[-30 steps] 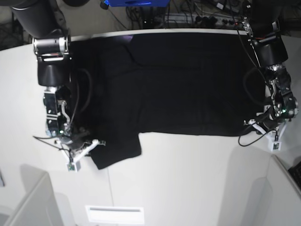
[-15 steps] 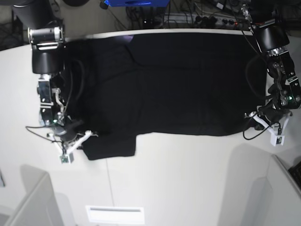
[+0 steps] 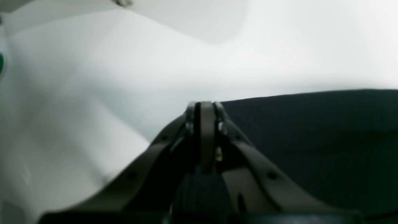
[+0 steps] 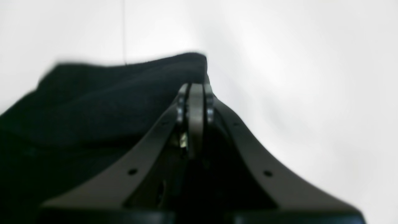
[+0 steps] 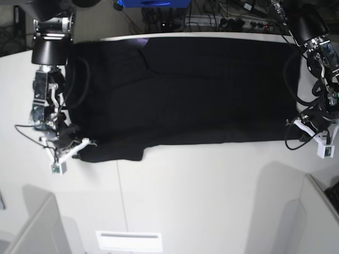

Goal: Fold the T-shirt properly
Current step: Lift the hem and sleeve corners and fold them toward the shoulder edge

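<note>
While the left wrist view is blurred, it shows the left tool (image 3: 205, 115) with its jaws pressed together at the edge of the black T-shirt (image 3: 311, 140), pale counter (image 3: 93, 77) beyond; whether cloth is pinched I cannot tell.

Seen from the right wrist, the right tool (image 4: 195, 96) is likewise closed narrow, shirt bunched just beside it.

From the base view, the T-shirt (image 5: 201, 90) lies spread flat across the far half of the counter (image 5: 201, 196), one tool at each lower corner.
</note>
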Action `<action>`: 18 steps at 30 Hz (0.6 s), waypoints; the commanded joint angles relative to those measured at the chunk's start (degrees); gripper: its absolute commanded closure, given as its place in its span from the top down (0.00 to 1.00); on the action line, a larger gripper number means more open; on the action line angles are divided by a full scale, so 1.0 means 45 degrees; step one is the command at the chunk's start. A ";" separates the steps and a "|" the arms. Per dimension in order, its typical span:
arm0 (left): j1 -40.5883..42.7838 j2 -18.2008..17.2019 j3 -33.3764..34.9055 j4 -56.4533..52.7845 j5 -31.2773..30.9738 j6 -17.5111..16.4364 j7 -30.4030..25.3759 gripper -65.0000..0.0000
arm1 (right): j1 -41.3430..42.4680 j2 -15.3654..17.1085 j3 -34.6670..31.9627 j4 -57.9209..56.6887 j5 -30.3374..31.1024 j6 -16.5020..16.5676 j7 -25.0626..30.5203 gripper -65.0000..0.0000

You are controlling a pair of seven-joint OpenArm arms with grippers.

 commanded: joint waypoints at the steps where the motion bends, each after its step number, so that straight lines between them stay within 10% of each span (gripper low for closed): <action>1: -0.0062 -0.0146 -0.0086 0.0499 -0.0200 -0.0066 -0.0012 0.00 | 0.0099 0.0190 0.0133 0.0431 0.0085 0.0033 0.0108 0.00; 18: 0.2282 -0.0243 -0.1004 0.2140 -0.0200 -0.0085 0.0086 0.00 | -0.2109 0.0151 0.0153 0.4397 0.0085 0.0014 -0.2061 0.00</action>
